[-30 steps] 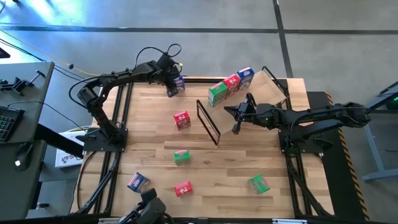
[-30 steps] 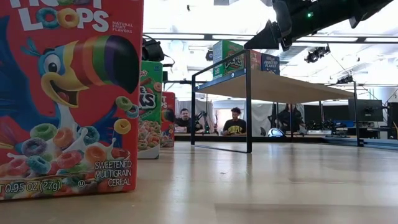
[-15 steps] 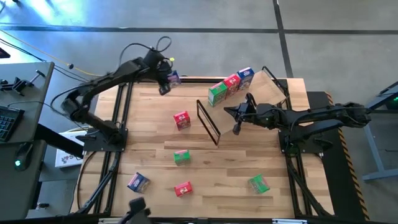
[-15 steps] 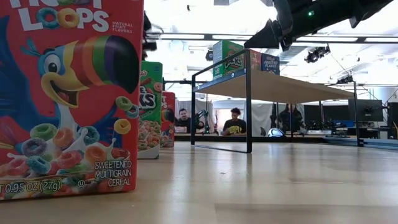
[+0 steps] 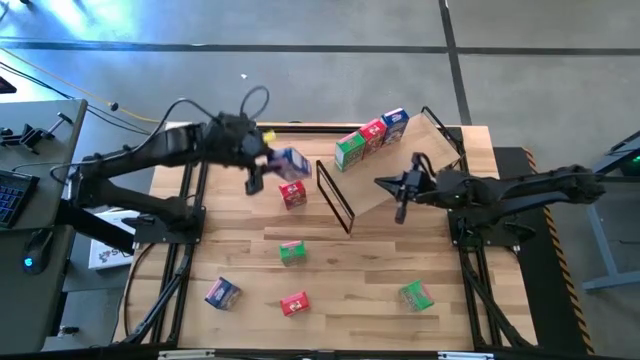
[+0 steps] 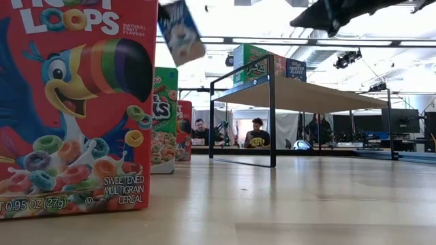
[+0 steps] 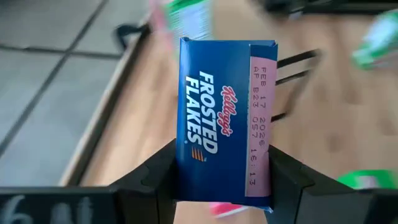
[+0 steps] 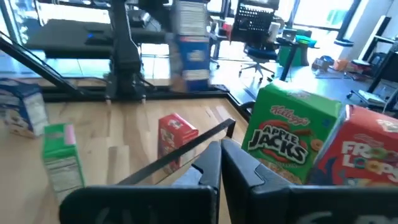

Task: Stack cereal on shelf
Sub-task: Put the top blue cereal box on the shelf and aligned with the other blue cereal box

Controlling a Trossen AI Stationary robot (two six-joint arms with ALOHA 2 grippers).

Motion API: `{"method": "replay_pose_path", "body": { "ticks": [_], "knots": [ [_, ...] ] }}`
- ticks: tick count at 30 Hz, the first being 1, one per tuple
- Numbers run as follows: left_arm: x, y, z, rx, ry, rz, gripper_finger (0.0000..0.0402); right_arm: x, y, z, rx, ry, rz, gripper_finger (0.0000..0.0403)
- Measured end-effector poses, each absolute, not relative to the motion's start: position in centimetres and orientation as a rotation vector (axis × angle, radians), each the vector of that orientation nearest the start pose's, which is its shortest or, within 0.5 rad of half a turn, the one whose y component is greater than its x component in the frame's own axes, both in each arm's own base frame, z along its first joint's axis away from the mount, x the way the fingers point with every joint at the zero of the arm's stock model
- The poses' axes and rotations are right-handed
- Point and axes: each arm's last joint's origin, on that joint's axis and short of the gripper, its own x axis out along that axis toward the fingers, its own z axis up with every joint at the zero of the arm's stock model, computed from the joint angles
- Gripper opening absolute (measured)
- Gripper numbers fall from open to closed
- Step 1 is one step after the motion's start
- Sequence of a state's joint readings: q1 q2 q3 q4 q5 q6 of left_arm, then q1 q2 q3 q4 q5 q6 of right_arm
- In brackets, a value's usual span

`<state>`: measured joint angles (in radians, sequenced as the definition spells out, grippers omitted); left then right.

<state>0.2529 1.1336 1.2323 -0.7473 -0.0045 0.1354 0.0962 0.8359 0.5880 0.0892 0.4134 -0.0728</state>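
Left gripper [image 5: 268, 164] clamps a blue box [image 5: 292, 162] of Frosted Flakes by its two broad sides, fingers [image 7: 155, 180] partly closed on it. The box is carried above the table [image 5: 380, 250], over the red box [image 5: 293, 194] and near the shelf's left end, likely on its way to the row.

The shelf [image 5: 385, 180] stands at an angle. A green box [image 5: 348, 149], a red one [image 5: 373, 133] and a blue one [image 5: 395, 120] stand side by side along its far edge.

Right gripper [image 5: 402, 190] hangs over the shelf board, fingers closed, empty, probably waiting clear of the drop spot.

Loose on the table: red, green [image 5: 292, 252], blue [image 5: 221, 292], red [image 5: 294, 303], green [image 5: 415, 295].
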Motion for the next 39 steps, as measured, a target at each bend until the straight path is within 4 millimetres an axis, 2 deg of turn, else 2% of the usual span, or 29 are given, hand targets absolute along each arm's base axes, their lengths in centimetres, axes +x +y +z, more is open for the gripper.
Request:
{"method": "replay_pose_path", "body": {
  "ticks": [6,9,18,24,29,34,39],
  "knots": [
    [24.5,0.6,37.8,0.057,0.65,0.038,0.0156,17.0,1.9,29.0,-0.077,0.144,-0.251,0.0],
    [26.2,-1.3,37.4,0.039,0.675,-0.017,0.0156,16.3,2.4,29.1,-0.072,0.147,-0.213,0.0],
    [32.9,-5.3,31.8,-0.069,0.879,-0.043,0.0156,15.3,3.5,28.7,-0.057,0.195,-0.138,0.0],
    [36.6,-6.9,28.6,-0.12,0.944,-0.026,0.0156,15.3,3.6,28.4,-0.065,0.222,-0.127,0.0],
    [38.8,-7.7,25.5,-0.16,0.988,-0.027,0.0156,15.3,3.6,28.3,-0.073,0.238,-0.127,0.0],
    [39.7,-8.5,23.3,-0.136,1.022,-0.018,0.0157,15.2,3.6,28.1,-0.08,0.259,-0.127,0.0],
    [39.6,-9.1,23.1,-0.1,1.019,-0.004,0.0179,15.2,3.6,28.0,-0.082,0.264,-0.127,0.0]
  ]
}}
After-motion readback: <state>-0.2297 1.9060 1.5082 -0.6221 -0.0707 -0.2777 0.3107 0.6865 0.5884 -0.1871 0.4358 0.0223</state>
